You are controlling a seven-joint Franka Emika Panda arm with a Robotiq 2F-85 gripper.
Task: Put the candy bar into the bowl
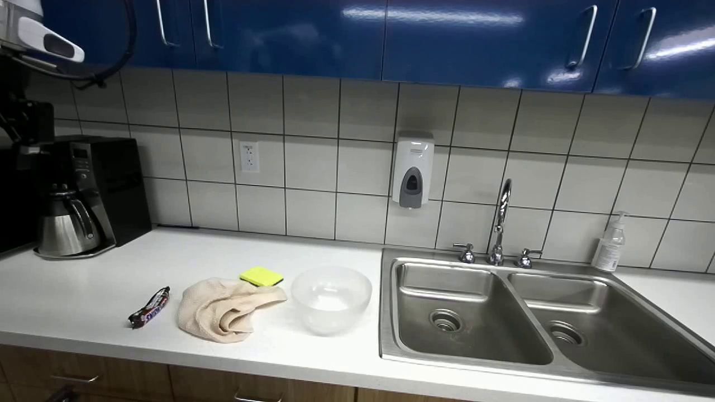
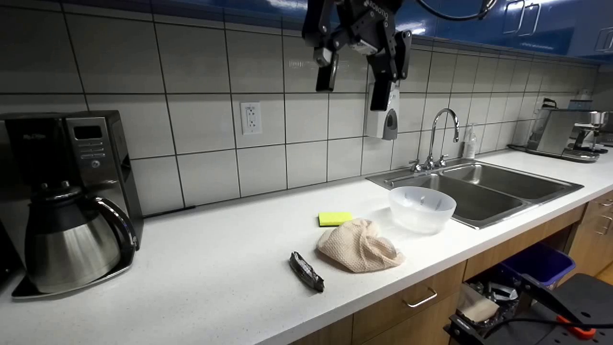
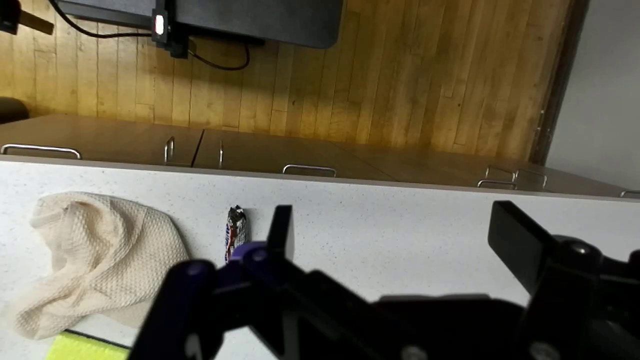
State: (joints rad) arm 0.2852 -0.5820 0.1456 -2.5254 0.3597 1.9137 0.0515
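The candy bar in a dark wrapper lies on the white counter, seen in both exterior views (image 1: 149, 307) (image 2: 306, 272). It also shows in the wrist view (image 3: 235, 230), just left of the left finger, which hides its lower end. The translucent bowl stands upright beside the sink in both exterior views (image 1: 330, 321) (image 2: 415, 219); no candy bar shows in it. It is out of the wrist view. My gripper (image 2: 353, 93) hangs high above the counter, fingers pointing down. In the wrist view the gripper (image 3: 392, 230) is wide open with only counter between its fingers.
A beige cloth (image 1: 215, 312) lies between candy bar and bowl, with a yellow sponge (image 1: 261, 276) behind it. A coffee maker with a steel carafe (image 2: 72, 254) stands at the counter's left end. A double sink (image 1: 387, 312) with a faucet (image 1: 503, 209) is right of the bowl. Blue cabinets (image 1: 290, 39) hang above.
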